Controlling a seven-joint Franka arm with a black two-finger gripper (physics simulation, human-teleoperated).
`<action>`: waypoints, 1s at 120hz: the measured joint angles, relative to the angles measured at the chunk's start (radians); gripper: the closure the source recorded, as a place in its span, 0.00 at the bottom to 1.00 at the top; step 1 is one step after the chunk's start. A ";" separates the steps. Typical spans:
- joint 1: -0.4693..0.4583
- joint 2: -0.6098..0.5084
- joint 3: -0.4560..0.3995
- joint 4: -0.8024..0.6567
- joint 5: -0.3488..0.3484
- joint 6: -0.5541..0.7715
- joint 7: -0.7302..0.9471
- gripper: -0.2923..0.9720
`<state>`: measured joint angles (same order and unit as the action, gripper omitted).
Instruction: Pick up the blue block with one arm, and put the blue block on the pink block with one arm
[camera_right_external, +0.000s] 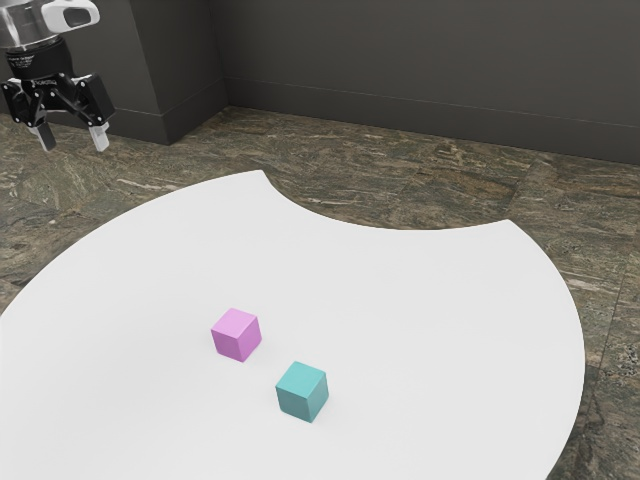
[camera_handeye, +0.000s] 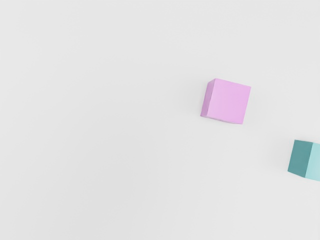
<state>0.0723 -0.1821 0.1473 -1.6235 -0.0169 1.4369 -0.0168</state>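
Observation:
A teal-blue block (camera_right_external: 302, 390) rests on the white round table (camera_right_external: 420, 330), toward its front. Just beside it, to the exterior view's left and a bit farther back, sits the pink block (camera_right_external: 236, 334), a small gap apart. My gripper (camera_right_external: 72, 136) hangs high above the table's far left edge, far from both blocks, open with nothing between its fingers. From the wrist camera I look down on the pink block (camera_handeye: 226, 100) and part of the blue block (camera_handeye: 305, 159), cut off by the frame's edge.
The table has a curved notch cut into its far edge (camera_right_external: 330, 215). Marble floor (camera_right_external: 420, 170) surrounds it, and a dark wall with a pillar (camera_right_external: 150, 70) stands behind my arm.

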 joint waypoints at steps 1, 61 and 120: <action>0.000 0.000 0.000 0.000 0.000 0.000 0.000 0.23; -0.001 -0.167 -0.426 -0.135 0.002 0.054 -0.007 0.23; 0.129 -0.236 -0.742 -0.788 -0.205 0.622 -0.145 0.23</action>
<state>0.2017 -0.4177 -0.5947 -2.4118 -0.2221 2.0588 -0.1618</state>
